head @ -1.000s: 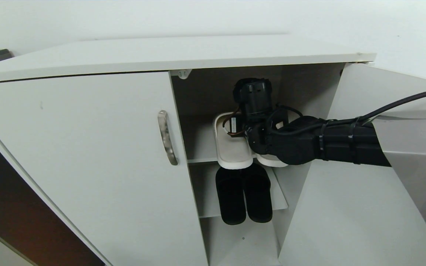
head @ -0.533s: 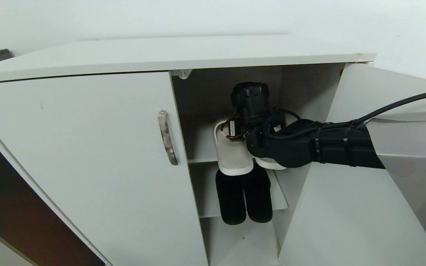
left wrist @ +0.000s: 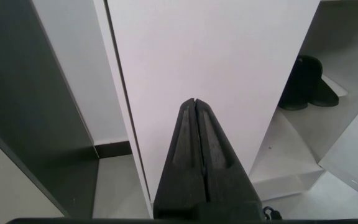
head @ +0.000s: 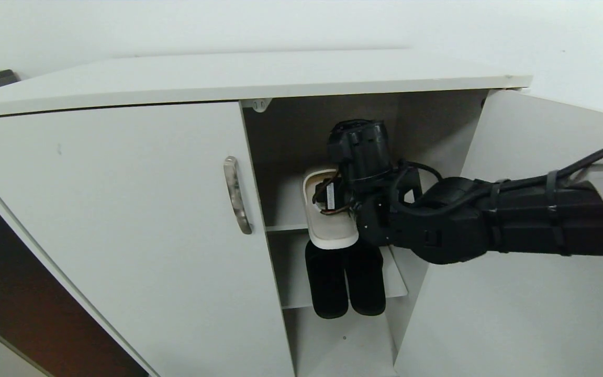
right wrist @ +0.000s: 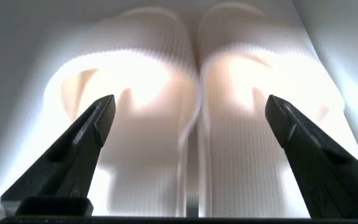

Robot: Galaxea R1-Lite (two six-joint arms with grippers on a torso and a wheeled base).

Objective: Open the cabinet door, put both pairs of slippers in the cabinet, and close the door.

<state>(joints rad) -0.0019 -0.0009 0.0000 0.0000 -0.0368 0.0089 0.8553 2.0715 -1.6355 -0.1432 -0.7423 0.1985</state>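
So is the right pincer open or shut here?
Open: on the right pincer the fingertips stand wide apart, white slippers showing between them.

your head view is bright, even and sharp; inside the cabinet [head: 228, 73] the opening falls into shade toward 12 o'clock. in your right wrist view the white slippers [right wrist: 185, 118] glare, washed out and blurred. your left wrist view is flatly lit, with soft shadows.

In the cabinet [head: 228, 73], one slipper pair [head: 330, 230] lies on the upper shelf [head: 283, 209], the other pair [head: 343, 285] just below.
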